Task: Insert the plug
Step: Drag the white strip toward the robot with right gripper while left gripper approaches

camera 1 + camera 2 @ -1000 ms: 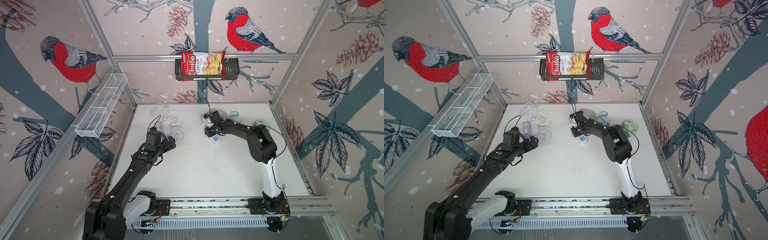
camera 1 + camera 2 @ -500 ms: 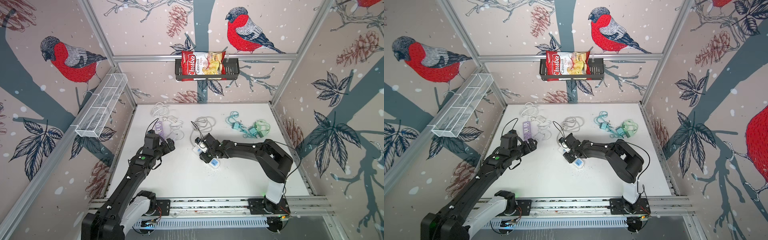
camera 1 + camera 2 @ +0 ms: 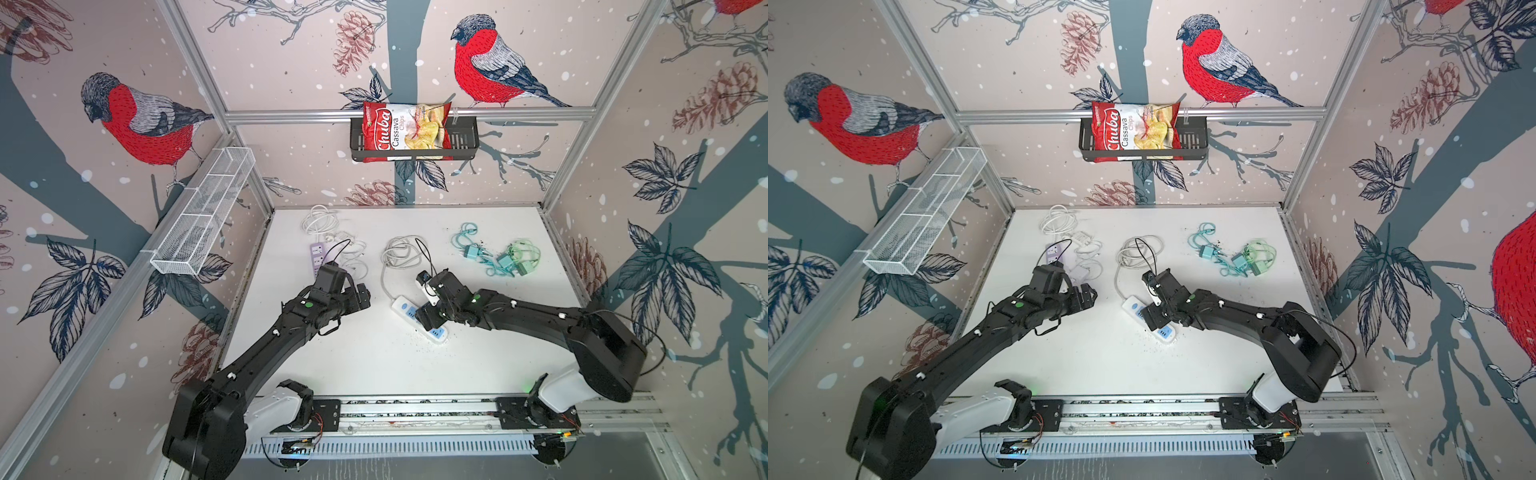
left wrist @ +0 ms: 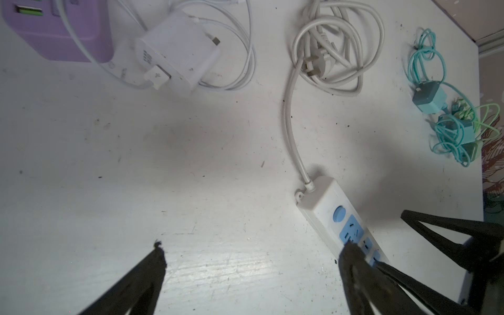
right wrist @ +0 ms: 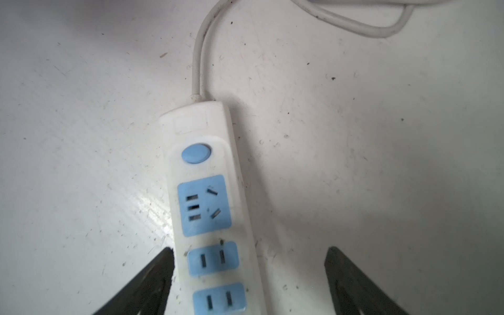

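Power strip [image 5: 204, 207]: flat on the bench [image 3: 374, 365], near its middle, 3 blue sockets showing.
Plug [image 4: 313, 66]: in the white cable coil [image 4: 338, 49], well apart from the sockets.
Right claw [image 5: 249, 251]: spread wide astride the strip, gripping nothing.
Left claw [image 4: 252, 245]: wide apart, empty, above bench.

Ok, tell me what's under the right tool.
White power strip, empty sockets up, between open jaws of the right tool. In both top views the tool hides its middle.
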Robot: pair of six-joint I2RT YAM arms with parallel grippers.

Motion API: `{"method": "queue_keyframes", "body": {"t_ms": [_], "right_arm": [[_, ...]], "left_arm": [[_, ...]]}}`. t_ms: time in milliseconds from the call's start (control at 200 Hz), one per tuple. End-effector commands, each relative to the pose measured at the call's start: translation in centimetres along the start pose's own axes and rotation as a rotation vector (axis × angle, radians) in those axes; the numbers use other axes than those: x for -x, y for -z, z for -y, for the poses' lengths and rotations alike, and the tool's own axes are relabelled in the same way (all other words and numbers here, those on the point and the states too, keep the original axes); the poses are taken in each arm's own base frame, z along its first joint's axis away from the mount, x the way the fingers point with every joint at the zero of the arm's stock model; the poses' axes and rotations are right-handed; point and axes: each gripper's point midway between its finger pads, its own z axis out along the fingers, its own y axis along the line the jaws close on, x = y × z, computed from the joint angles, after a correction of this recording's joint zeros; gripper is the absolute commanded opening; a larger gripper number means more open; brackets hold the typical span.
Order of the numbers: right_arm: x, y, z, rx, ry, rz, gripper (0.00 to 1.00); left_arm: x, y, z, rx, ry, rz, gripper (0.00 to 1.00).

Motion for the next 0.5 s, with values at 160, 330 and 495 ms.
{"method": "queue_keyframes", "body": {"t_ms": [160, 330, 495], "right_arm": [[-1.8, 1.3, -0.1, -0.014, -0.139, 0.063, 0.89], [-5.2, 1.0, 2.2, -0.138, -0.296, -0.002, 0.89], [-6.6, 1.4, 1.3, -0.103, -0.363, 0.019, 0.89]], "left_arm": [[2.1, -2.5, 4.5, -0.036, -0.086, 0.026, 0.98], [4.7, -4.8, 7.4, -0.06, -0.167, 0.035, 0.97], [6.0, -8.3, 10.5, -0.15, -0.22, 0.006, 0.96]]}}
